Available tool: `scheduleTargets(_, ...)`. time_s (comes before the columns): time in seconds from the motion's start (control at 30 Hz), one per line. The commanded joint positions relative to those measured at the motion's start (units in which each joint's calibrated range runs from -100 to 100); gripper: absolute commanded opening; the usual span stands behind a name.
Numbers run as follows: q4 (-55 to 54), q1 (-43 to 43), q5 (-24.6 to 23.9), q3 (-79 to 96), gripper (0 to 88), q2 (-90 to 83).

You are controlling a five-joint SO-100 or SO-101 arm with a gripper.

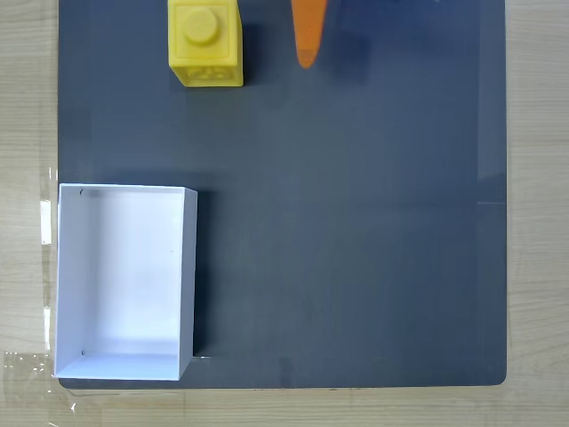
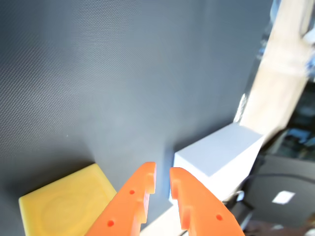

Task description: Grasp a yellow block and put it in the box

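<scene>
Fixed view, looking straight down: the block (image 1: pixel 205 42) is sitting stud-up at the top edge of a dark mat (image 1: pixel 356 231), left of centre. An orange finger (image 1: pixel 308 32) of the tool is reaching in from the top edge just to the right of the block, apart from it, with bare mat between them. The box (image 1: pixel 124 281) is lying open at the mat's lower left corner, well apart from the block, its left wall overhanging the pale wooden counter (image 1: pixel 27 107).

Wrist view: the tool (image 2: pixel 162 178) is entering from the bottom edge, its two orange fingers (image 2: pixel 130 204) standing nearly closed with only a narrow slit between the tips, and nothing is sitting between them. The block (image 2: pixel 64 209) is lying at the lower left, beside the left finger. The box (image 2: pixel 216 155) is showing as a white corner just right of the tips.
</scene>
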Motion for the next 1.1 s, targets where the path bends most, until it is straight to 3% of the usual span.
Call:
scheduleTargets(0.0, -0.3, 0.2, -5.3, -14.7, 3.2, 12.2)
scheduleTargets(0.2, 1.5, 3.8, -12.9, -36.4, 3.2, 28.5)
scheduleTargets(0.37, 16.2, 10.7, -17.8, -49.4, 3.2, 38.0)
scheduleTargets(0.5, 26.4, 18.1, -17.6, -56.4, 3.2, 44.5)
scheduleTargets(0.83, 29.2, 26.9, -3.5, -64.9, 3.5, 56.5)
scheduleTargets(1.07, 38.8, 29.1, 4.7, -72.9, 3.9, 62.4)
